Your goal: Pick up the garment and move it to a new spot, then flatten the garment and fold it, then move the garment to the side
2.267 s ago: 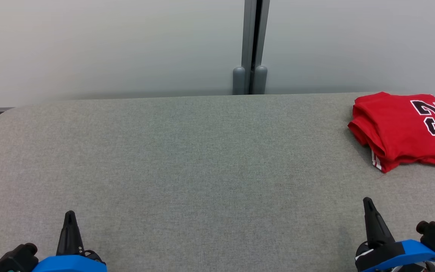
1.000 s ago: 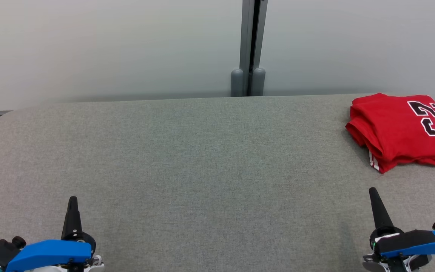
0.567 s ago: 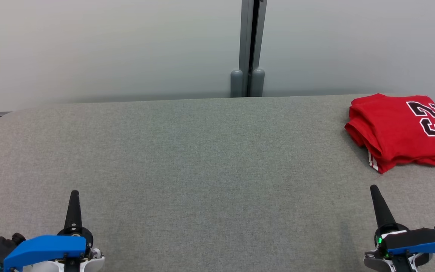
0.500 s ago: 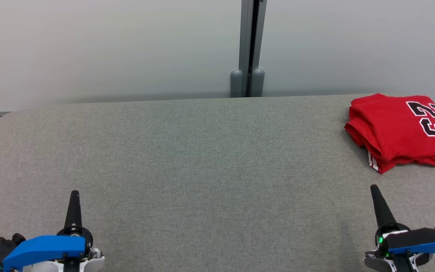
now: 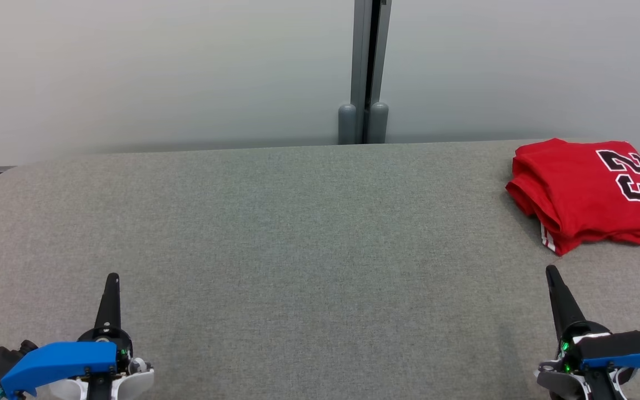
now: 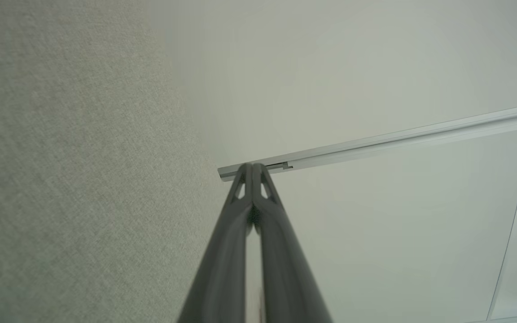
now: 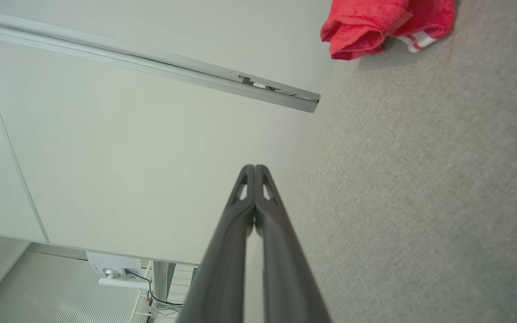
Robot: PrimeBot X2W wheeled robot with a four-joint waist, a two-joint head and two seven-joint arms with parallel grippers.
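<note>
Folded shirt (image 5: 581, 194) at far right corner of our bench (image 5: 298, 233), our left fingers (image 5: 109, 303) and right fingers (image 5: 560, 300) pressed together, empty

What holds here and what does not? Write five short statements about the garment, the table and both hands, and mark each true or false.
1. The red garment lies folded at the far right of the grey table. True.
2. The right hand grips the garment. False: it is shut on nothing and hovers apart from the garment, nearer the robot.
3. The left hand is shut and empty. True.
4. The garment's print reads 32. False: it reads 23.
5. The garment lies closer to the left hand than to the right hand. False: it lies just beyond the right hand, far across the table from the left hand.
</note>
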